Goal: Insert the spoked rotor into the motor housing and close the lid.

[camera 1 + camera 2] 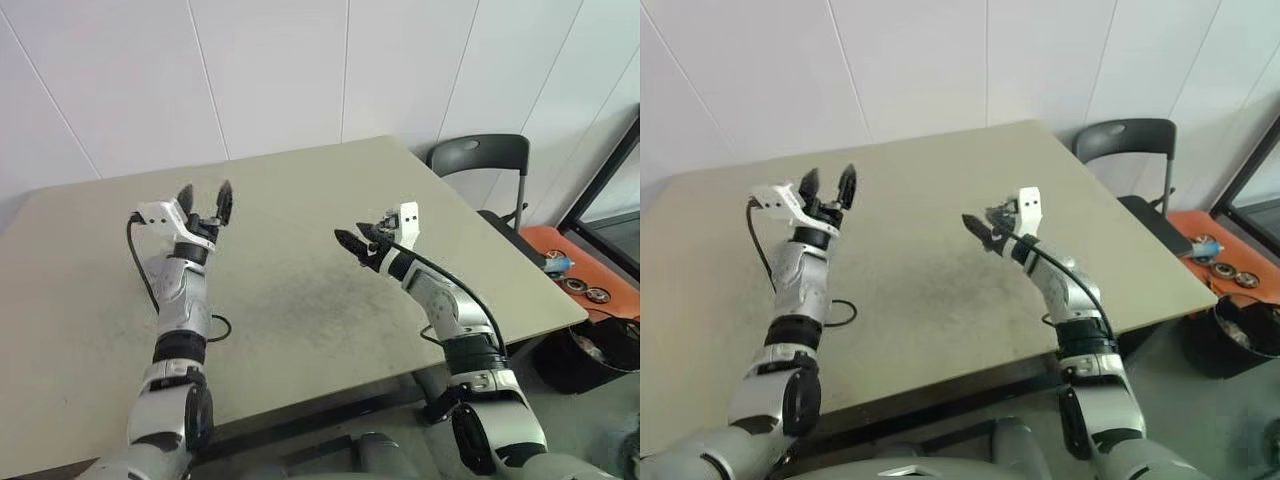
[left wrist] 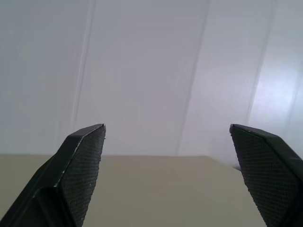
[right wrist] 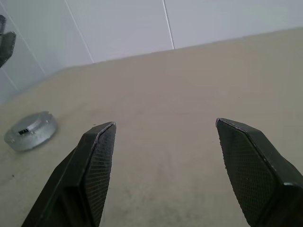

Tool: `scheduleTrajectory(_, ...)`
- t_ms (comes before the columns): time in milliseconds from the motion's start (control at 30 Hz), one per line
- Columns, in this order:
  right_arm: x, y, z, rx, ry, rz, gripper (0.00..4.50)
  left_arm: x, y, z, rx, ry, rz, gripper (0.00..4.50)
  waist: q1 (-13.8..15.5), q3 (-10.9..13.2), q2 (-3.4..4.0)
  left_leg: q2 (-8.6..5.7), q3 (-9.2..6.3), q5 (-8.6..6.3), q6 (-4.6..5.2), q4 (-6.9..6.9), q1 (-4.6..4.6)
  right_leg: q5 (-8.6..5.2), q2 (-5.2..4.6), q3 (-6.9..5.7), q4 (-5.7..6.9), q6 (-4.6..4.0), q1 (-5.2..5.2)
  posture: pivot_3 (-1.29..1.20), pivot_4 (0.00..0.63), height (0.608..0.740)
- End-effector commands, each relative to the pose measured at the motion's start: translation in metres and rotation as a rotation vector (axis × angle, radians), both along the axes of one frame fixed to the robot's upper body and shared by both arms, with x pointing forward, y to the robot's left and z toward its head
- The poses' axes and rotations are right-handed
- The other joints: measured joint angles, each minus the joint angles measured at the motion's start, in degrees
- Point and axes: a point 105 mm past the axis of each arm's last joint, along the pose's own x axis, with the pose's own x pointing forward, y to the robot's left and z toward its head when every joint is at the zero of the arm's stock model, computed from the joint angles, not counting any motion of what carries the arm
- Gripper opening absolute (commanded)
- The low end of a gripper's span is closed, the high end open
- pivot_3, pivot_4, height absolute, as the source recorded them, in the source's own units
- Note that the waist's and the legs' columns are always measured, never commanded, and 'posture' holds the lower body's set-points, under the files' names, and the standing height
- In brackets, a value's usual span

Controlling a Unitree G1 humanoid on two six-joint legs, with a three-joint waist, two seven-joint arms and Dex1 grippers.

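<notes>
Both arms are raised above the beige table (image 1: pixel 300 300). My left gripper (image 1: pixel 206 195) points up and forward toward the white wall, open and empty, with its pads (image 2: pixel 85 165) wide apart. My right gripper (image 1: pixel 352 236) is level over the table's middle, pointing forward and left, also open and empty (image 3: pixel 165 124). In the right wrist view a round silver-grey puck (image 3: pixel 31 131) lies flat on the table, well away from the right fingers. I cannot tell whether it is the motor housing or the lid. The spoked rotor is out of view.
A dark chair (image 1: pixel 480 160) stands behind the table's far right corner. To the right, an orange surface (image 1: pixel 590 275) holds small round parts, and a black bin (image 1: pixel 590 360) sits below it. A black cable (image 1: pixel 215 325) loops on the table beside the left arm.
</notes>
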Motion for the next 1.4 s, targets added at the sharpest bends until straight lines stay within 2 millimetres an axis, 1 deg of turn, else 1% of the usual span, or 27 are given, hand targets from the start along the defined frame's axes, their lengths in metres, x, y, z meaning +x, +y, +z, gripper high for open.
scheduleTrajectory(33, -0.011, -0.006, 0.025, -0.049, -0.129, 0.047, 3.56, -0.024, -0.009, 0.007, 0.143, -0.032, -0.187, 4.46, 0.1, 0.0, 0.01, 0.03, -0.01, 0.0, 0.0, 0.0, 0.0, 0.0, 0.05, 0.0, 0.0, 0.0, 0.0, 0.0, 0.0, 0.74)
scheduleTrajectory(133, -0.017, -0.02, 0.024, -0.088, -0.14, 0.029, 3.56, -0.043, -0.005, -0.002, 0.243, 0.01, -0.256, 4.46, 0.2, 0.0, 0.01, 0.11, -0.01, 0.0, 0.01, 0.0, 0.01, -0.01, 0.14, 0.01, 0.02, -0.01, 0.0, 0.0, 0.0, 0.74)
scheduleTrajectory(200, -0.018, -0.026, 0.022, -0.108, -0.142, 0.014, 3.56, -0.049, -0.003, -0.003, 0.269, 0.022, -0.273, 4.46, 0.4, 0.1, 0.01, 0.13, -0.01, 0.0, 0.01, 0.01, 0.04, -0.01, 0.17, 0.01, 0.02, -0.02, 0.04, 0.0, 0.0, 0.74)
scheduleTrajectory(233, -0.02, -0.027, 0.019, -0.117, -0.139, 0.021, 3.91, -0.054, -0.003, -0.005, 0.288, 0.033, -0.284, 4.5, 0.6, 0.1, 0.0, 0.13, -0.01, 0.0, 0.01, 0.02, 0.07, -0.01, 0.17, 0.01, 0.02, -0.03, 0.11, 0.0, 0.0, 0.74)
scheduleTrajectory(267, -0.022, -0.027, 0.018, -0.122, -0.136, 0.028, 4.12, -0.057, -0.004, -0.007, 0.299, 0.041, -0.29, 4.5, 0.7, 0.1, 0.01, 0.13, 0.0, 0.0, 0.01, 0.02, 0.07, -0.01, 0.18, 0.01, 0.01, -0.03, 0.16, 0.0, 0.0, 0.74)
scheduleTrajectory(300, -0.024, -0.027, 0.016, -0.123, -0.134, 0.034, 4.43, -0.063, -0.008, -0.01, 0.314, 0.053, -0.311, 4.5, 0.9, 0.1, 0.03, 0.15, 0.0, 0.0, 0.01, 0.02, 0.07, -0.02, 0.19, 0.0, 0.02, -0.04, 0.23, 0.0, 0.0, 0.74)
scheduleTrajectory(400, -0.025, -0.027, 0.013, -0.117, -0.131, 0.031, 4.47, -0.074, -0.016, -0.017, 0.316, 0.083, -0.351, 4.5, 1.1, 0.2, 0.13, 0.19, 0.01, -0.01, 0.02, -0.05, 0.09, -0.13, 0.22, 0.0, -0.05, -0.2, 0.46, 0.0, 0.0, 0.74)
scheduleTrajectory(500, -0.021, -0.03, 0.011, -0.125, -0.133, -0.003, 4.47, -0.069, -0.018, -0.025, 0.297, 0.131, -0.314, 4.5, 1.6, 0.2, 0.12, 0.18, 0.02, -0.01, 0.02, -0.04, 0.08, -0.14, 0.23, 0.01, -0.05, -0.2, 0.45, 0.0, 0.0, 0.74)
scheduleTrajectory(667, -0.021, -0.03, 0.009, -0.14, -0.134, -0.001, 4.47, -0.064, -0.019, -0.023, 0.284, 0.128, -0.282, 4.5, 1.7, 0.2, 0.12, 0.2, 0.01, -0.01, 0.02, -0.04, 0.08, -0.14, 0.26, -0.01, -0.06, -0.2, 0.44, 0.0, 0.0, 0.74)
scheduleTrajectory(767, -0.019, -0.034, 0.003, -0.166, -0.119, -0.009, 4.47, -0.054, -0.016, -0.028, 0.308, 0.153, -0.221, 4.5, 1.7, 0.2, 0.11, 0.2, 0.01, -0.01, 0.02, -0.04, 0.07, -0.13, 0.26, 0.0, -0.1, -0.2, 0.43, 0.0, 0.0, 0.74)
scheduleTrajectory(833, -0.018, -0.035, 0.001, -0.169, -0.111, -0.01, 4.47, -0.05, -0.018, -0.025, 0.302, 0.147, -0.209, 4.5, 1.8, 0.2, 0.11, 0.2, 0.02, -0.01, 0.02, -0.04, 0.07, -0.13, 0.26, 0.0, -0.1, -0.19, 0.43, 0.0, 0.0, 0.74)
scheduleTrajectory(1033, -0.019, -0.034, -0.014, -0.207, -0.066, -0.01, 4.47, -0.046, -0.014, -0.024, 0.323, 0.157, -0.164, 4.5, 1.6, 0.2, 0.11, 0.21, 0.02, -0.01, 0.02, -0.11, 0.07, -0.13, 0.27, 0.0, -0.12, -0.19, 0.41, 0.0, 0.0, 0.74)
scheduleTrajectory(1167, -0.019, -0.031, -0.015, -0.206, -0.065, 0.005, 4.47, -0.044, -0.012, -0.022, 0.332, 0.152, -0.143, 4.5, 1.7, 0.2, 0.11, 0.21, 0.02, -0.01, 0.02, -0.11, 0.07, -0.13, 0.27, 0.0, -0.12, -0.19, 0.41, 0.0, 0.0, 0.74)
scheduleTrajectory(1400, -0.018, -0.032, -0.013, -0.212, -0.065, 0.003, 4.47, -0.044, -0.005, -0.029, 0.372, 0.161, -0.121, 4.5, 1.7, 0.2, 0.11, 0.21, 0.02, -0.01, 0.02, -0.12, 0.07, -0.13, 0.27, 0.0, -0.15, -0.18, 0.36, 0.0, 0.0, 0.74)
